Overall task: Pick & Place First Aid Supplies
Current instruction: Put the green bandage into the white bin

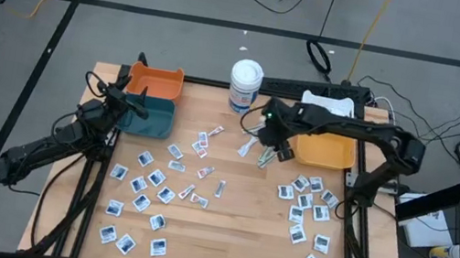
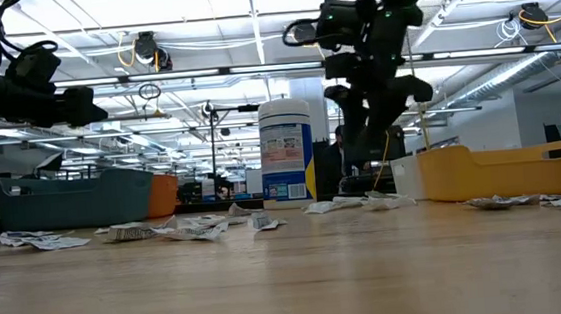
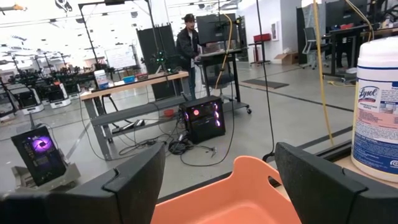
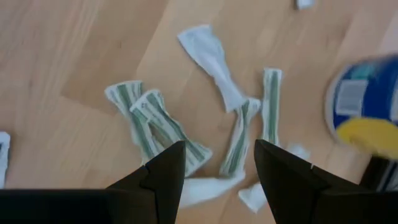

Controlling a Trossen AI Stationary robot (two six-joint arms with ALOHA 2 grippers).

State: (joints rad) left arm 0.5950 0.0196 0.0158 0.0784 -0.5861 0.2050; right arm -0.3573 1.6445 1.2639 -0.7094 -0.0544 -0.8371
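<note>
From above, you see your right arm reaching in from the desk's [image 1: 223, 230] right edge, bent across the yellow bin [image 1: 327, 150], with its right gripper [image 1: 265, 149] pointing down over a small cluster of strips [image 1: 256, 152] just in front of the tub [image 1: 244, 86]. Your left arm lies along the desk's left side, and its left gripper [image 1: 134, 103] sits over the teal bin [image 1: 147, 116], next to the orange bin [image 1: 157, 80]. White-and-blue packets [image 1: 150, 192] are scattered flat across the left and middle of the desk, and a second group [image 1: 307, 206] lies on the right, in front of the yellow bin.

From desk level, the right arm comes down from above beside the tub [image 2: 286, 149]. Its gripper [image 2: 362, 176] hangs well above crumpled strips [image 2: 349, 204], and you can see from here that it does not touch them. The left arm is raised at the upper left, above the teal bin [image 2: 68, 198].

From the left wrist, the left gripper [image 3: 217, 180] is spread wide and holds nothing; the orange bin [image 3: 236, 199] lies between its fingers, with the tub [image 3: 378, 106] to one side. A person stands at a bench far off in the room.

From the right wrist, the right gripper [image 4: 214, 168] is spread apart, empty, well above whitish strips [image 4: 239, 134] with green stripes. They lie twisted and overlapping on the wood.
</note>
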